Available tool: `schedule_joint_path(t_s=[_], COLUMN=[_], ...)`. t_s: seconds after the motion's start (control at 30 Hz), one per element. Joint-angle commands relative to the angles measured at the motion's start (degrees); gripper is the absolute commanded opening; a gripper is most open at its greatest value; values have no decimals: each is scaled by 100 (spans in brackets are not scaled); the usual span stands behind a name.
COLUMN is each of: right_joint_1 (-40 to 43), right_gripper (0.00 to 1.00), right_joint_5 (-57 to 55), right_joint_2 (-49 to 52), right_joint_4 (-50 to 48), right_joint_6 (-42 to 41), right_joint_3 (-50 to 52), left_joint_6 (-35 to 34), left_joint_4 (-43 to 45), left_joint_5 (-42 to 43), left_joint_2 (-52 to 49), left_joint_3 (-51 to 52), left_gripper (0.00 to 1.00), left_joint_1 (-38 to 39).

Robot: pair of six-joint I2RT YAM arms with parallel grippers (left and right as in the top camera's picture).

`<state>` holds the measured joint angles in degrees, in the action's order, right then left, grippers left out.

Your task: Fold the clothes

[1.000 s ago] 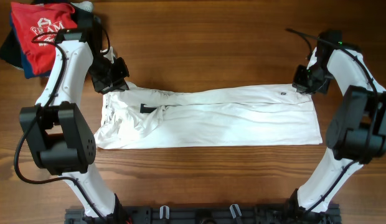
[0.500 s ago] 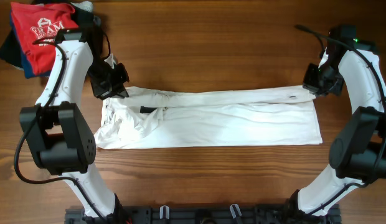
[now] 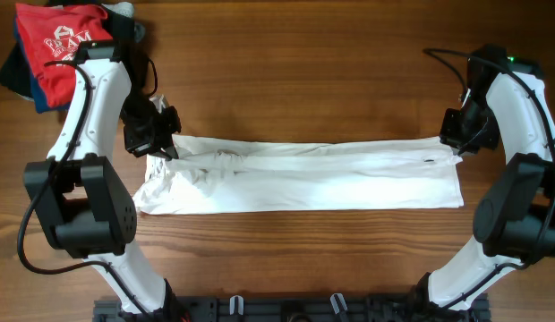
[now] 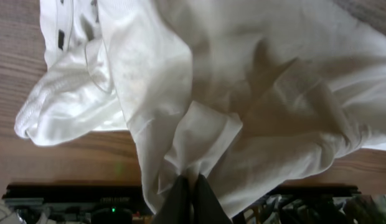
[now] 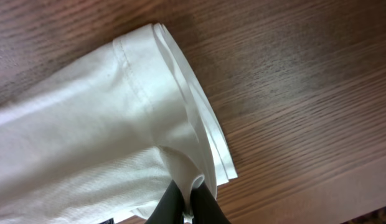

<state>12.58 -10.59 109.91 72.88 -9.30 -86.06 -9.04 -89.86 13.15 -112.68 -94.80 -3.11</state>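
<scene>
Left hand (image 3: 159,148) is pinched tight on a bunched fold at the upper left corner of the white T-shirt (image 3: 304,174), its fingers (image 4: 180,198) closed with cloth between them. The right hand (image 3: 457,148) is likewise clamped, on the layered hem at the shirt's upper right corner, where the fingertips (image 5: 202,202) squeeze several stacked edges.

The shirt lies as a long folded band across the middle of the tabletop (image 3: 304,72), rumpled at its left end and smooth toward the right. At the far left corner, well apart, a red T-shirt (image 3: 58,49) rests on what seems a dark navy garment (image 3: 11,73).
</scene>
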Motion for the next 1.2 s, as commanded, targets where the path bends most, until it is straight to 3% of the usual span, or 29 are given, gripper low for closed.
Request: schedule_joint_path(t_s=[0.0,0.2,0.47,0.5,0.6,0.67,0.77,0.93,1.17], right_joint_1=[31,31,31,28,24,24,24,24,24], right_gripper=[5,11,16,18,23,23,24,24,24], right_joint_5=[-188,-192,295,376,468,468,468,466,466], right_joint_2=[-63,-63,-63,-63,-63,-63,-63,-63,-63], right_joint_4=[31,28,-22,-63,-125,-125,-155,-177,-192], right_joint_6=[35,33,173,186,186,184,186,186,188], right_joint_3=[129,129,129,129,129,129,129,129,129], left_joint_6=[92,142,131,131,133,37,-813,-946,-1119], left_joint_4=[42,-334,350,492,863,1123,1497,1926,3139], left_joint_5=[-103,-107,339,431,387,-151,-1198,-1263,-1349], left_joint_2=[146,146,149,146,136,125,125,-15,-17], left_joint_3=[249,485,483,485,485,485,485,693,2236], left_gripper=[4,14,10,12,31,29,24,23,22], left_joint_1=[-9,-9,-9,0,105,173,138,48,-304])
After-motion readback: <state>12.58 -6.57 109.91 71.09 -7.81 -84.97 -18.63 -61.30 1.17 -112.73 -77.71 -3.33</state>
